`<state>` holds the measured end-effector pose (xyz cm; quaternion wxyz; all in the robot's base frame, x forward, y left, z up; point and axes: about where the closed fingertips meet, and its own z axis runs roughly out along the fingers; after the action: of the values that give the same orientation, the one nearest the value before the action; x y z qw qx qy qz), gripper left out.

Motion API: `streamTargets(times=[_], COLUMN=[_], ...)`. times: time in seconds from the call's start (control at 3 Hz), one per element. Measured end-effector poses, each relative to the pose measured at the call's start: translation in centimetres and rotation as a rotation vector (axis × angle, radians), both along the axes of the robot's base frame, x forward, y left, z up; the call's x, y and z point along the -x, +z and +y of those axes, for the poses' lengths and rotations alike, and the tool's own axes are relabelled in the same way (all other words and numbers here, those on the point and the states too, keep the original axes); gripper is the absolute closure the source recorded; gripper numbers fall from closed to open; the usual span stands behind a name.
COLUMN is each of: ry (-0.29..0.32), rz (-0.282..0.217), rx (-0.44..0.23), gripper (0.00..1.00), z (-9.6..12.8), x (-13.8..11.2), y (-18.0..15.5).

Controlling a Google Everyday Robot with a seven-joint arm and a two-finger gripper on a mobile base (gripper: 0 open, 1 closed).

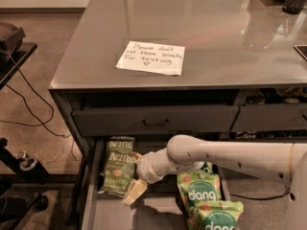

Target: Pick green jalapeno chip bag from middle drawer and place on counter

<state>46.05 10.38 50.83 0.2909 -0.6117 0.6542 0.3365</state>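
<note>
The green jalapeno chip bag lies flat at the left of the open middle drawer, its Kettle lettering facing up. My gripper is down in the drawer at the bag's right edge, reaching in from the right on the white arm. Its two cream fingers stand spread apart, one by the bag's upper right side and one by its lower right corner. They hold nothing. The counter spreads wide above the drawers.
Two brighter green "dang" bags lie at the drawer's right, under my arm. A handwritten paper note lies on the counter. The shut upper drawer front with a bar handle overhangs. A black stand and cables are at left.
</note>
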Motion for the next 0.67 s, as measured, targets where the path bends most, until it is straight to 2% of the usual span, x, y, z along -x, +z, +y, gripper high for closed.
streamTargets(times=[0.33,0.67], ry=[0.051,0.115], rz=[-0.066,-0.158], rx=[0.086,0.161], gripper=[0.00,0.00], z=[-0.5,-0.1], x=[-0.3,-1.3], y=[-2.3,-5.1])
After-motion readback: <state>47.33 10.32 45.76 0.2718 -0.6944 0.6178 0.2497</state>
